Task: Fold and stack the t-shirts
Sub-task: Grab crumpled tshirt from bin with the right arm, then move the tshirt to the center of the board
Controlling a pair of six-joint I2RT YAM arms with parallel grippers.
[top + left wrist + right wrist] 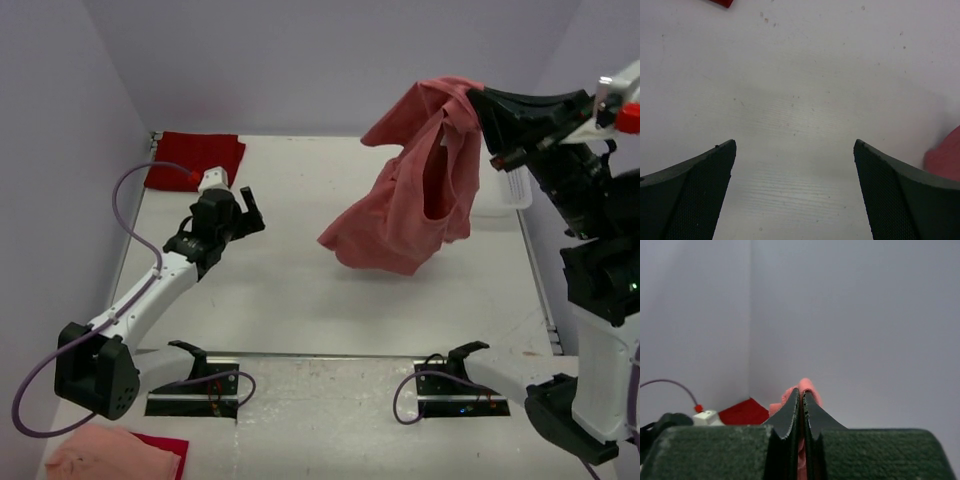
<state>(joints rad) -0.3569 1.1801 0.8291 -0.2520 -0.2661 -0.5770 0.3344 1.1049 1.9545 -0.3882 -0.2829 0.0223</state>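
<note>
R gripper [801, 395] is clamped tight on a bunch of the salmon t-shirt [410, 190], held up in the air over the table [290, 300], right of centre. Cloth hangs crumpled below it. L gripper [795, 147] has its 2 fingers spread wide w/ nothing between, low over the tabletop. Folded crimson t-shirt [195, 158] lies at far-left corner. White mesh basket [512, 190] sits partly behind hanging shirt. Peach cloth [100, 455] at near-left edge.

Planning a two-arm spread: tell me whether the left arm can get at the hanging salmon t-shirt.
Probably yes: only bare table lies between the open left tool and the salmon t-shirt's low edge.
</note>
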